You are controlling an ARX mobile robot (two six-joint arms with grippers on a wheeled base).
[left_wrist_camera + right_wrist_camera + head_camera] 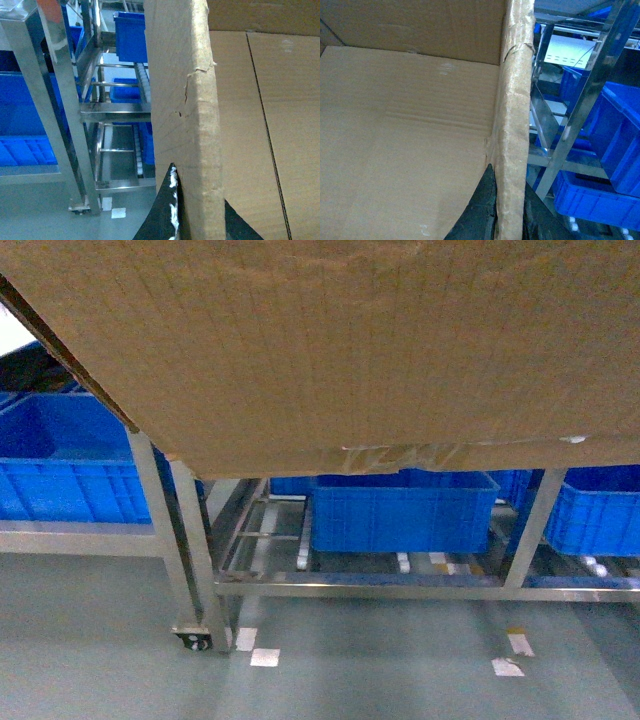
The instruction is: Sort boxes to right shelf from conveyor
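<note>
Steel roller shelf (360,585) — blue bin (400,512) apparently resting on its rails.

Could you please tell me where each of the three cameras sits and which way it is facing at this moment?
Head: on the robot, looking forward and down past the cardboard box at the steel shelf, blue bins and floor; no arm shows.
Left wrist: on the left arm, sighting along one box wall; the left hand straddles that wall.
Right wrist: on the right arm, sighting along the opposite wall; the right hand straddles it.
Shared: all three show the box and shelf.
</note>
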